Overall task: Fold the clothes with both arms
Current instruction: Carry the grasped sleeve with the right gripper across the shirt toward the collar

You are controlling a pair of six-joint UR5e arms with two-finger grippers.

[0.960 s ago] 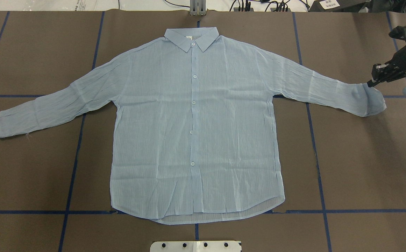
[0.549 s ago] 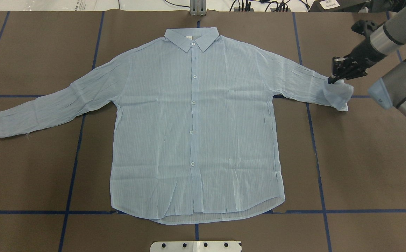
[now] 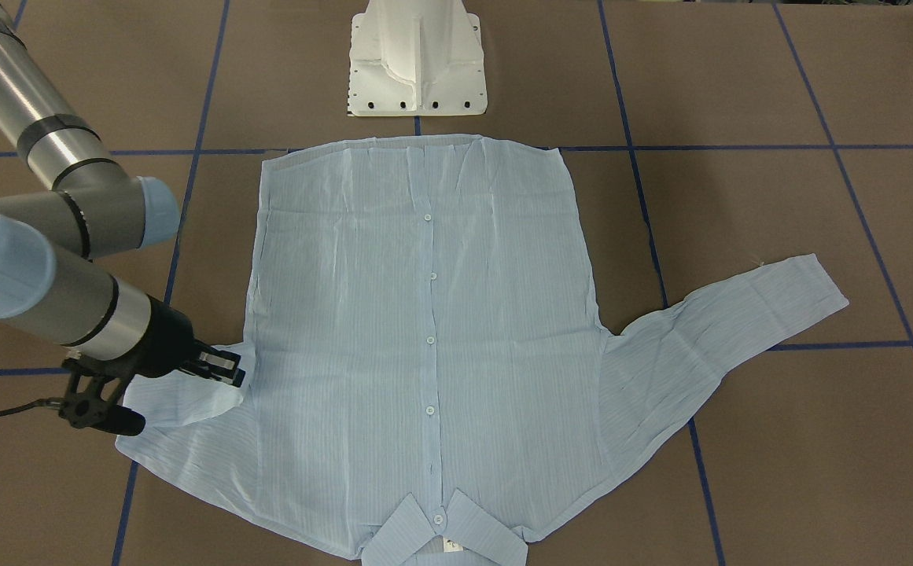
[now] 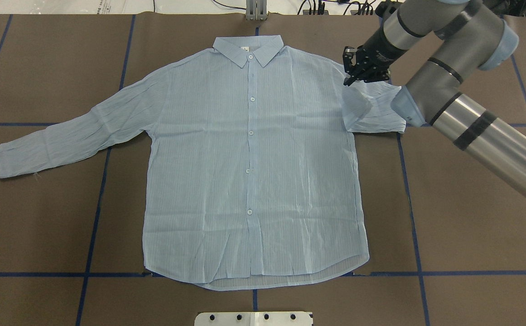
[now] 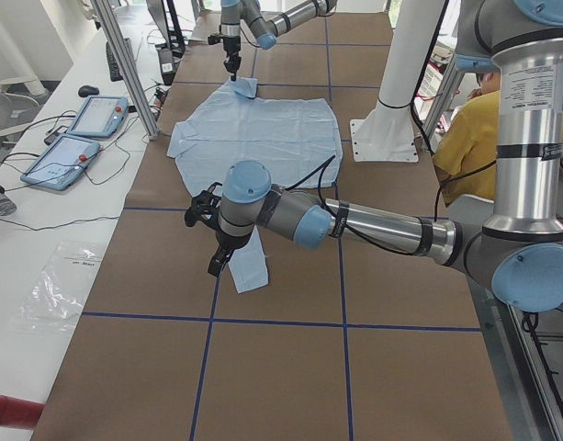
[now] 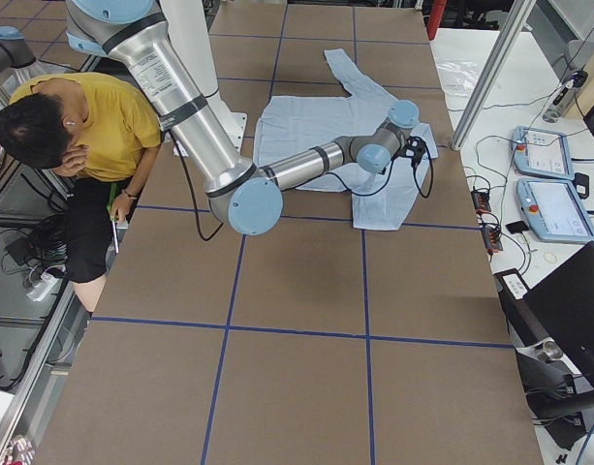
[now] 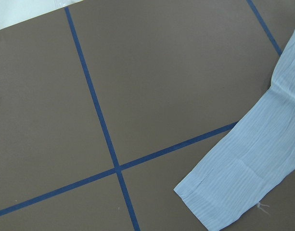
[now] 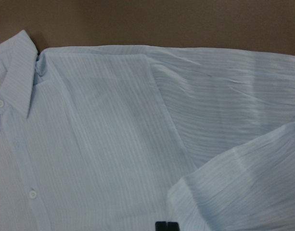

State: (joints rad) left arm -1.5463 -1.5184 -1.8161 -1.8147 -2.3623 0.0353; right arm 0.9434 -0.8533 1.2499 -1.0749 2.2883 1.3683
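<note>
Shirt point(image 4: 249, 172) flat, front up, mid counter point(image 4: 471, 226). Right gripper point(image 4: 349, 80) jaws pinching the right-side sleeve cuff, sleeve doubled over toward the shoulder. Left gripper point(image 5: 217, 265) above the far-left cuff, jaws: open. Risk: thin fabric slips the pinch or drags the shoulder, so the fold skews

Overhead, front, both ends, two wrists: same shirt point(image 4: 249, 158)

Right arm point(image 4: 484, 136) enters from the overhead view's right edge, elbow bent; right gripper point(image 4: 348, 82), upper right, clamps the shirt point(image 4: 199, 158). Left arm point(image 5: 382, 225) crosses the side view's centre, left gripper point(image 5: 217, 265) pointing down.
</note>
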